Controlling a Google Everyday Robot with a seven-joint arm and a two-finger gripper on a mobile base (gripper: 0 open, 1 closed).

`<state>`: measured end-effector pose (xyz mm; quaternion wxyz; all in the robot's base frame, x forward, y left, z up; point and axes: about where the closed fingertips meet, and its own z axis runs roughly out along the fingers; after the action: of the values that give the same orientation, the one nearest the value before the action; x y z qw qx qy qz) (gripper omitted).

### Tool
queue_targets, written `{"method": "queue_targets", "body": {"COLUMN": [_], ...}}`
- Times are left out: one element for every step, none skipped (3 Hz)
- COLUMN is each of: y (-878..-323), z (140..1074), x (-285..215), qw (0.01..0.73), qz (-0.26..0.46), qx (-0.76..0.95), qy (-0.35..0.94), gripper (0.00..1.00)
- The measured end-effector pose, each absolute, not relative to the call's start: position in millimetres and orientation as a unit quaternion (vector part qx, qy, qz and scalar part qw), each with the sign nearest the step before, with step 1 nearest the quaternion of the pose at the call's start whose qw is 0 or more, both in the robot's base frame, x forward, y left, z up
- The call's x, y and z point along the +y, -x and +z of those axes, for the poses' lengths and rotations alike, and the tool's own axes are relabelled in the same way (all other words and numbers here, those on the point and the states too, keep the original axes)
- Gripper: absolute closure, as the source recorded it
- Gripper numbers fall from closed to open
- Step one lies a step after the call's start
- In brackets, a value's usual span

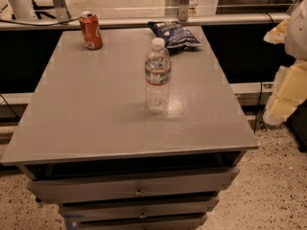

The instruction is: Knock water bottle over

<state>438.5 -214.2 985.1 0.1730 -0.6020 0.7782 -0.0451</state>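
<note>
— Bottle (158, 75) stands upright, middle of table (86, 114). Gripper (287, 87)?
— Off the right edge, well apart; spread wide open. Risk: a low push may slide it, not tip it.

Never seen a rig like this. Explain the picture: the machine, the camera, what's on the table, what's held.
It is a mobile robot with one arm. Its two-finger gripper is the pale yellowish shape at the right edge, beside the table, touching nothing on it. The one camera looks down on the grey drawer table from its front. On it: the water bottle, upright near the middle; an orange-red soda can, far left; a blue snack bag at the far edge. None is held.
</note>
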Motion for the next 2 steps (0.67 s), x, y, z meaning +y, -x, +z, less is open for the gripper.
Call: {"method": "queue_targets", "body": {"y": [-438.5,-443.5], "z": [985.2,982.5], "x": [-214.2,-210.3], "qw": [0.173,0.188], "qz": [-0.045,-0.037], "qx": [0.778,0.779], "qy": [0.602,0.597], "gripper": [0.0,0.0]}}
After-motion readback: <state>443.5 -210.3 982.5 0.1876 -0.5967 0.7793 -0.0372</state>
